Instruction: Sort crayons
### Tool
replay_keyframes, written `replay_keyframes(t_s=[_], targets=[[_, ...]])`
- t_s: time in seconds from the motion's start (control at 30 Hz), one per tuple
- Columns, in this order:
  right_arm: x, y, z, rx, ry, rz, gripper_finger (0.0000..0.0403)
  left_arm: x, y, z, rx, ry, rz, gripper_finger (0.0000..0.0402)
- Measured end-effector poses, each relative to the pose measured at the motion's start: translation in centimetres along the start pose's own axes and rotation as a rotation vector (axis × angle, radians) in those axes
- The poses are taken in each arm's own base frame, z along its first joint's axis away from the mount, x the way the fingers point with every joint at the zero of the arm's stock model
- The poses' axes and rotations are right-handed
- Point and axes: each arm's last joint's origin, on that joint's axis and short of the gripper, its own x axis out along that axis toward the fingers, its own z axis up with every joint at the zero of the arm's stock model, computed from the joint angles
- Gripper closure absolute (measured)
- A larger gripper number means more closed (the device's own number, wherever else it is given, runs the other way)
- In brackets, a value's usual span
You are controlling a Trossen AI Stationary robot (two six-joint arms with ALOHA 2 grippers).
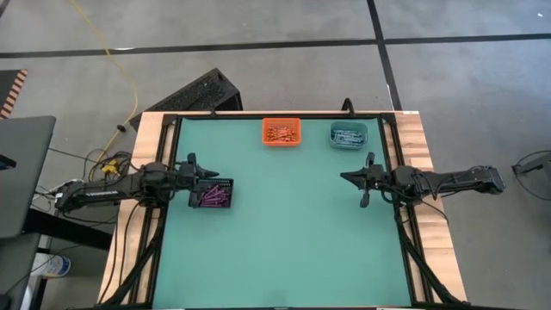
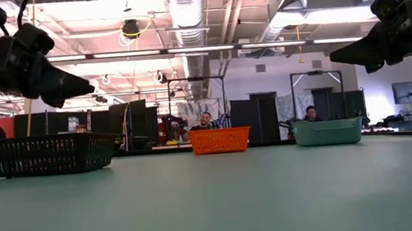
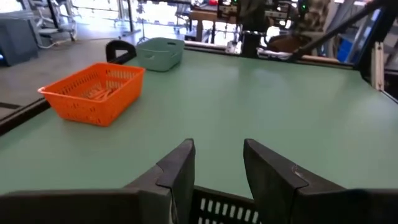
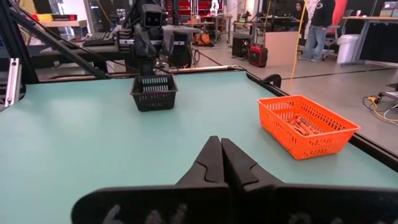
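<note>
Purple-pink crayons (image 1: pixel 209 198) lie in a black bin (image 1: pixel 212 194) at the table's left. Orange-red crayons (image 1: pixel 281 133) lie in an orange bin (image 1: pixel 281 132) at the far edge, and blue-teal crayons (image 1: pixel 347 136) in a teal bin (image 1: pixel 349 134) beside it. My left gripper (image 3: pixel 217 168) is open and empty, raised above the black bin's far rim (image 3: pixel 224 208). My right gripper (image 4: pixel 221 155) is shut and empty, raised above the table's right part (image 1: pixel 346 177). In the low view both grippers hang well clear of the table, the left (image 2: pixel 74 86) and the right (image 2: pixel 340 55).
The green table top (image 1: pixel 284 241) lies bare in its middle and near half. Dark rails run along its left and right edges (image 1: pixel 405 224). Beyond the far edge, people sit and stand in the room (image 2: pixel 205 120).
</note>
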Motion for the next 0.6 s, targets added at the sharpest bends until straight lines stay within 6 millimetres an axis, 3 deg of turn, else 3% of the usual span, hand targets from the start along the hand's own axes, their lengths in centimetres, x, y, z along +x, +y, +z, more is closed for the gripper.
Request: replay_keyframes(t_s=[0.6], targets=[[0.00, 0.00, -0.01, 0.000, 0.000, 0.000, 0.0402, -0.03, -0.01, 0.06, 0.001, 0.007, 0.000, 0.0276]])
